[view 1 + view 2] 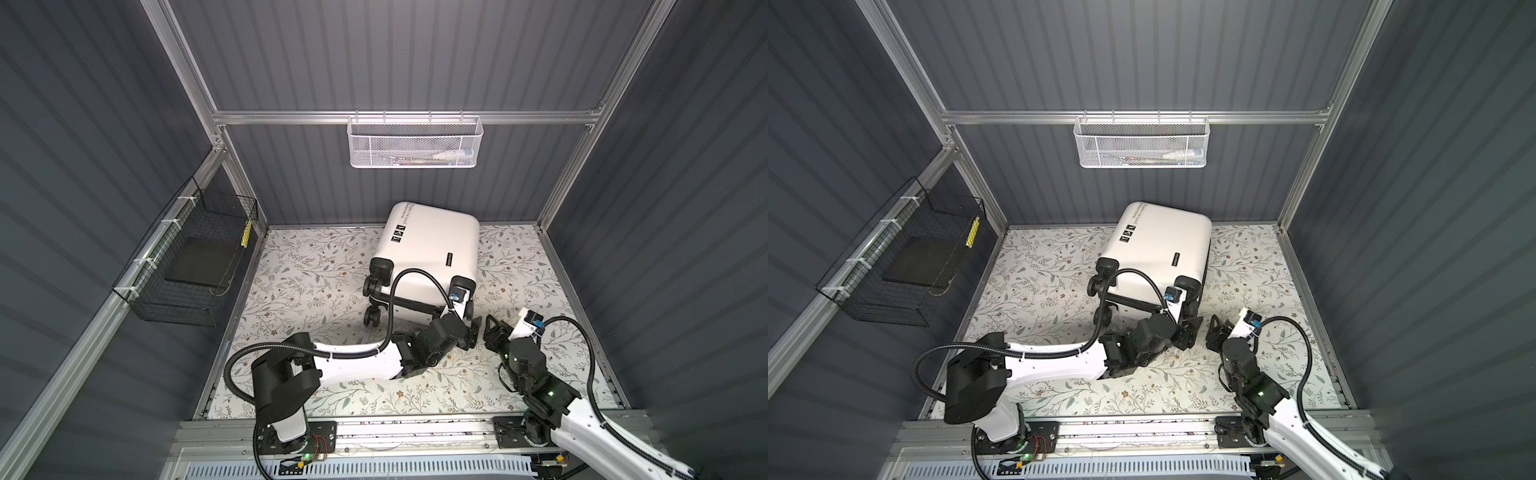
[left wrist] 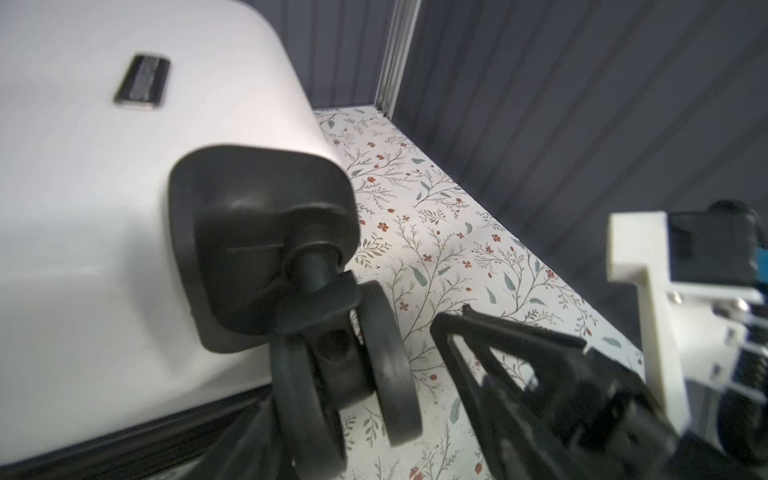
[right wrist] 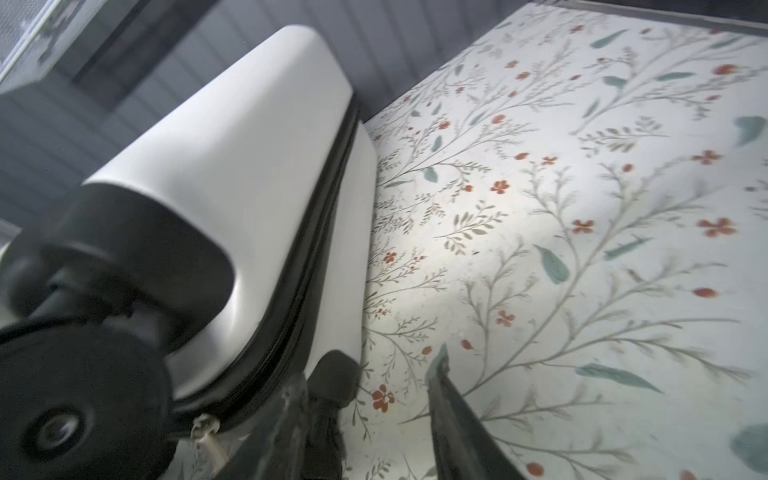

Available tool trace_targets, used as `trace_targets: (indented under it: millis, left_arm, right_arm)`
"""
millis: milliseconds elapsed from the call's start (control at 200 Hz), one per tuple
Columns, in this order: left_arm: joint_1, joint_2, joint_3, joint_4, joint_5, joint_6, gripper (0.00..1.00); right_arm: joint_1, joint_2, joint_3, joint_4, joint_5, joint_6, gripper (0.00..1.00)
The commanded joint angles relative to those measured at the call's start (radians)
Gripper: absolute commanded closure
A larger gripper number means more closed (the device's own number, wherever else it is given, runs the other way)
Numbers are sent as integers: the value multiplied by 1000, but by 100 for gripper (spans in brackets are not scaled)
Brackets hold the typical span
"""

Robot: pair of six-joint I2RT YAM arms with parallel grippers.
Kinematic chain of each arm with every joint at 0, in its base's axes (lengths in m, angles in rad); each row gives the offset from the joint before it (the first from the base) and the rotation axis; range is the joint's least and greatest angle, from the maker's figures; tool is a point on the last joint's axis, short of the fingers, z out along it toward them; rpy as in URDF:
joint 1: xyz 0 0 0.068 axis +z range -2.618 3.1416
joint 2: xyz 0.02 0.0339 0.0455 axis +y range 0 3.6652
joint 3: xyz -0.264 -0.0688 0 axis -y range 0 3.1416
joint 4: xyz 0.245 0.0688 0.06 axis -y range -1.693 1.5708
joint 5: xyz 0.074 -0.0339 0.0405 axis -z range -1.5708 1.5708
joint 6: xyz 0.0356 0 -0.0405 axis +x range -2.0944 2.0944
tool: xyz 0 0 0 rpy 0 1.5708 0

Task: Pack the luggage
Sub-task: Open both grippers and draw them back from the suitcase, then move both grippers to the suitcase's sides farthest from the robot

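The luggage (image 1: 430,245) (image 1: 1160,245), a white hard-shell case, lies closed on its side at the back middle of the floral mat, with its black wheels (image 1: 461,286) pointing to the front. My left gripper (image 1: 475,329) (image 1: 1192,328) reaches across to the case's front right corner. It looks open beside a double wheel (image 2: 374,353) and holds nothing. Facing it just to the right, my right gripper (image 1: 491,330) (image 3: 365,415) is open, with only mat between its fingers (image 3: 453,419). The black zipper band (image 3: 328,232) is shut. A pale zipper pull (image 3: 204,430) hangs near the corner.
A white mesh basket (image 1: 415,143) with small items hangs on the back rail. A black wire basket (image 1: 187,266) holding a flat dark thing is tied to the left wall. Grey ribbed walls close in three sides. The floral mat (image 1: 316,270) covers the floor.
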Motion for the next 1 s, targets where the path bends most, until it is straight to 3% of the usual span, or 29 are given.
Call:
trace_targets:
  millis: [0, 215, 390, 570, 755, 850, 995]
  left_arm:
    - [-8, -101, -24, 3, 28, 51, 4]
    - [22, -267, -20, -217, -105, 89, 0]
    - [239, -352, 105, -469, -74, 115, 0]
    - [495, -336, 196, -595, 38, 173, 0]
    - [687, -287, 213, -621, 229, 172, 0]
    - [745, -250, 209, -612, 350, 170, 0]
    - [759, -221, 193, -600, 458, 179, 0]
  right_arm:
    - [-105, -27, 84, -246, -135, 13, 43]
    - [-291, 203, 313, -251, -357, -52, 29]
    - [-460, 466, 531, -235, -590, -75, 24]
    - [-578, 737, 731, -241, -709, -71, 25]
    - [-602, 965, 946, -320, -770, -110, 26]
    - [-601, 1050, 1016, -357, -788, -123, 26]
    - [-601, 1124, 1062, -390, -794, -137, 27]
